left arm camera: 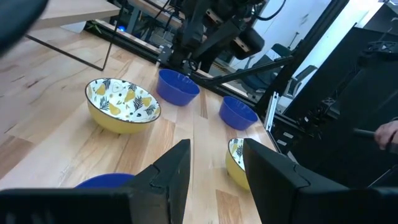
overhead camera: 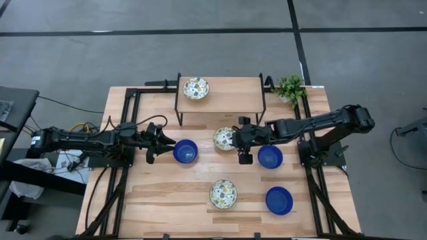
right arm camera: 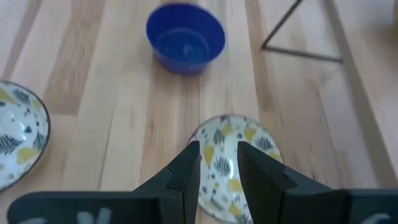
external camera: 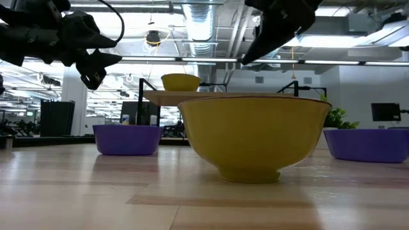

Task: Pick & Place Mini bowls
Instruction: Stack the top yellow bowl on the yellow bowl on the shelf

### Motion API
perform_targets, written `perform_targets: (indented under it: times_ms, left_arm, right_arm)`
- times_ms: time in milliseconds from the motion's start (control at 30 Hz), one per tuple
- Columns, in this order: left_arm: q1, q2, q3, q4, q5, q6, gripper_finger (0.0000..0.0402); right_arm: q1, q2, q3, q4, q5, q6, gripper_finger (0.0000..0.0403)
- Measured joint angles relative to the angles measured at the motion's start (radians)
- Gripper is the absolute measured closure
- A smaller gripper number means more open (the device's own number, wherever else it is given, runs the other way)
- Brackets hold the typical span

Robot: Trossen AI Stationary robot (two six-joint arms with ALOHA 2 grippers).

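Lying mid-table just in front of the raised shelf (overhead camera: pixel 220 85), a patterned bowl (overhead camera: pixel 225 138) sits directly beneath the right gripper (overhead camera: pixel 241 144), whose fingers stand slightly parted over its rim, holding nothing. A blue bowl (overhead camera: pixel 270 157) sits just beside that gripper. The left gripper (overhead camera: pixel 160 143), fingers apart and empty, hovers beside another blue bowl (overhead camera: pixel 185 151). Likely risk: a descent off the rim would tip or skid the patterned bowl, and the two arms work near each other.
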Motion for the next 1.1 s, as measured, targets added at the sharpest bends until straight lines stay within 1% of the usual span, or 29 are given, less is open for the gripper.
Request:
perform_targets:
  times_ms: [100, 200, 300, 433, 567, 733, 933, 1100]
  left_arm:
    - [0.0, 0.0, 0.0, 0.0, 0.0, 0.0, 0.0257]
    - [0.0, 0.0, 0.0, 0.0, 0.0, 0.0, 0.0257]
    - [0.0, 0.0, 0.0, 0.0, -0.001, 0.0, 0.0257]
    - [0.0, 0.0, 0.0, 0.0, -0.002, 0.0, 0.0257]
    - [0.0, 0.0, 0.0, 0.0, -0.002, -0.001, 0.0257]
    - [0.0, 0.0, 0.0, 0.0, -0.002, 0.0, 0.0257]
    - [0.0, 0.0, 0.0, 0.0, -0.002, 0.0, 0.0257]
    - [0.0, 0.0, 0.0, 0.0, -0.002, -0.001, 0.0257]
  right_arm:
    - [-0.012, 0.0, 0.0, -0.014, -0.012, -0.016, 0.0305]
    - [-0.025, 0.011, 0.0, -0.01, -0.063, -0.074, 0.0305]
    - [-0.033, 0.052, -0.002, -0.023, -0.077, -0.119, 0.0305]
    - [-0.033, 0.137, 0.019, -0.037, -0.075, -0.186, 0.0305]
    - [-0.045, 0.194, 0.058, -0.038, -0.076, -0.193, 0.0305]
    - [-0.046, 0.25, 0.086, -0.099, -0.08, -0.193, 0.0305]
    - [-0.044, 0.292, 0.093, -0.142, -0.113, -0.194, 0.0305]
    - [-0.046, 0.296, 0.093, -0.142, -0.102, -0.194, 0.0305]
